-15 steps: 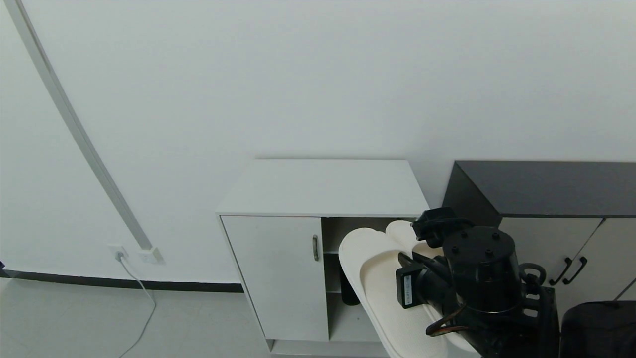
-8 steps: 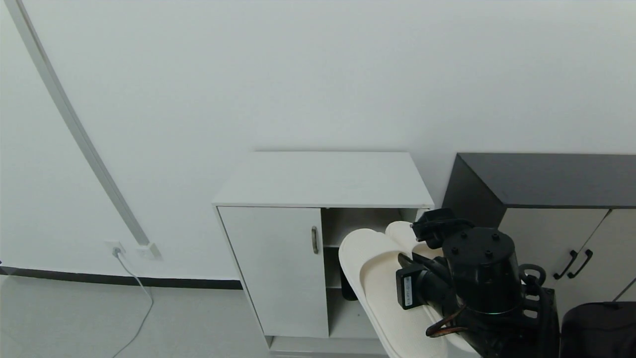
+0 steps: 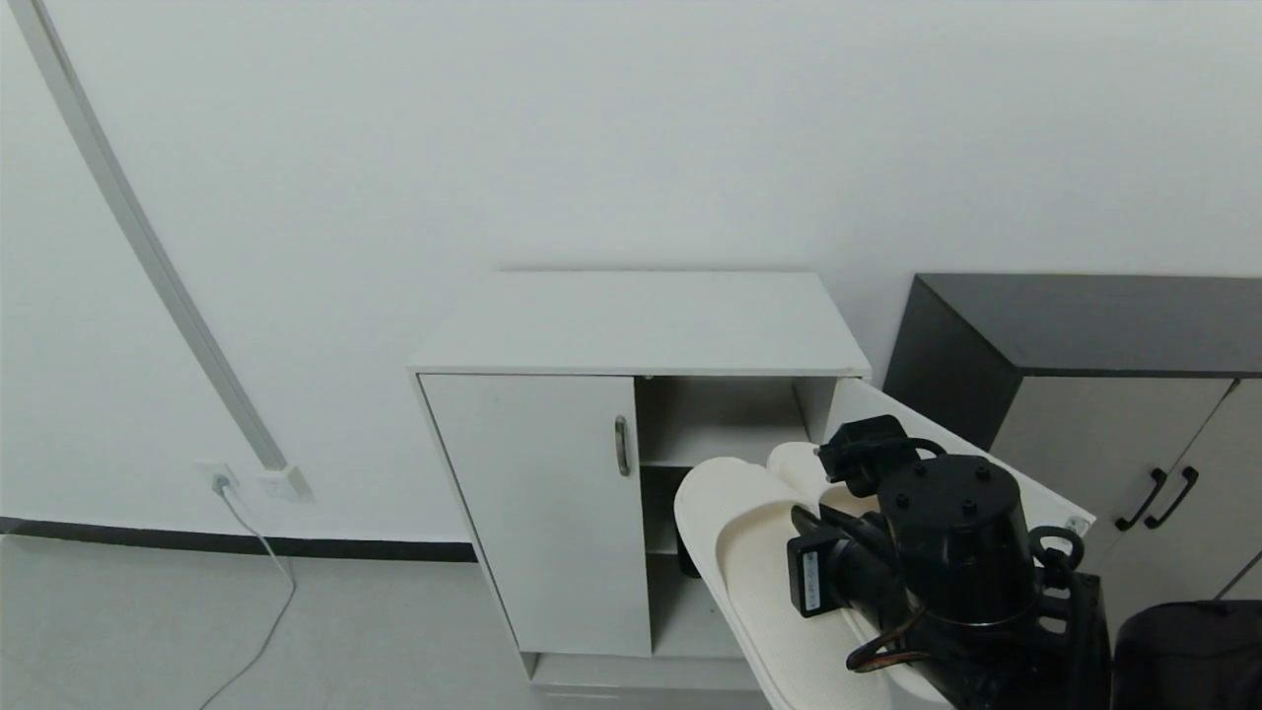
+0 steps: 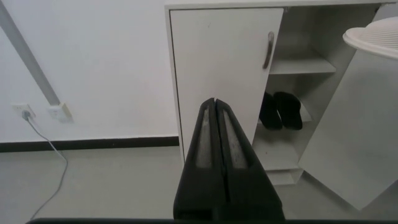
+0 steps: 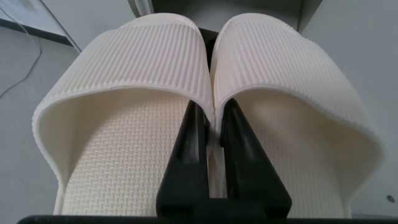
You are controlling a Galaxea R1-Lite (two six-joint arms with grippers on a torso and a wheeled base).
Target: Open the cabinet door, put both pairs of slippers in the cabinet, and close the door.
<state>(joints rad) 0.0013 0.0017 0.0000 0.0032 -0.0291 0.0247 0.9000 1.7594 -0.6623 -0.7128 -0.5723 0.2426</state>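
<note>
right gripper (image 5: pixel 212 118) is clamped on the touching inner edges of 2 white slippers (image 5: pixel 118 143), held side by side before the cabinet (image 3: pixel 641 325), beside its open door (image 3: pixel 946 444). the shut door (image 3: pixel 537 513) covers the other half. black slippers (image 4: pixel 281 111) sit on a lower shelf (image 4: pixel 273 146) inside. left gripper (image 4: pixel 214 109) is empty, fingers pressed together, facing the cabinet.

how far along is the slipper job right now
Done: the cabinet has its right door swung open, and the black slippers sit on a lower shelf inside.
In hand: the right gripper pinches the white slippers together by their inner edges, in front of the opening. The left gripper is shut and empty.
Left: set the white pair inside, then close the door.
</note>
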